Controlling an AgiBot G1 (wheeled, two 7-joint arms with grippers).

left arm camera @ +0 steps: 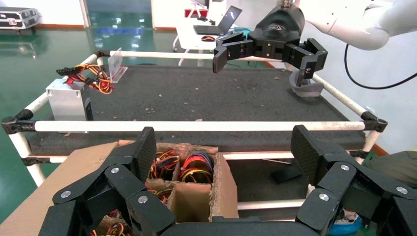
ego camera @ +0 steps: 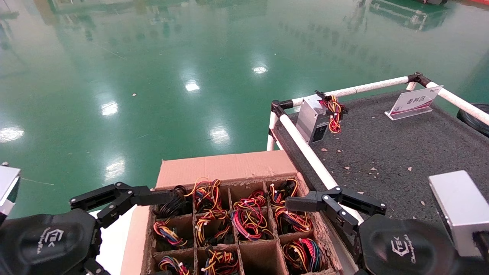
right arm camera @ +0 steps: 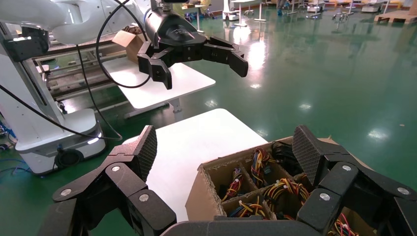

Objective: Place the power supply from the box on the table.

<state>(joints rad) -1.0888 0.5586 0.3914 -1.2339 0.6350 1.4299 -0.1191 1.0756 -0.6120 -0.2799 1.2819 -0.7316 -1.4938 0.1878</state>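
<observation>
- The brown cardboard box (ego camera: 229, 168) with a worn cardboard grid of square cells sits low in the head view, just beside the near-left rail of the tabletop (ego camera: 382, 145) — a dark grey speckled rough surface framed by white pipe rails with black corner joints.
- Most cells of the box hold bundles of red, yellow, black and blue wires; what lies under the wires cannot be made out.
- One small grey metal power supply (ego camera: 312, 118) stands on the tabletop at its far-left corner, close to the black corner joint, with its red, yellow and black wire bundle (ego camera: 335, 110) draped over its top.
- The left end effector (ego camera: 118, 200) hovers at the left edge of the box above the far-left cells, fingers spread wide and holding nothing; the left wrist view (left arm camera: 221, 167) shows the same spread over the box corner.
- The right end effector (ego camera: 336, 204) hangs over the right edge of the box next to the white rail, fingers also spread apart and empty — the right wrist view (right arm camera: 223, 162) confirms the gap.
- A clear acrylic sign holder with a white and red card (ego camera: 414, 101) stands on the tabletop near its far-right corner.
- Small pale scraps (ego camera: 372, 170) are scattered on the tabletop.
- The glossy green floor (ego camera: 153, 76) lies beyond.
</observation>
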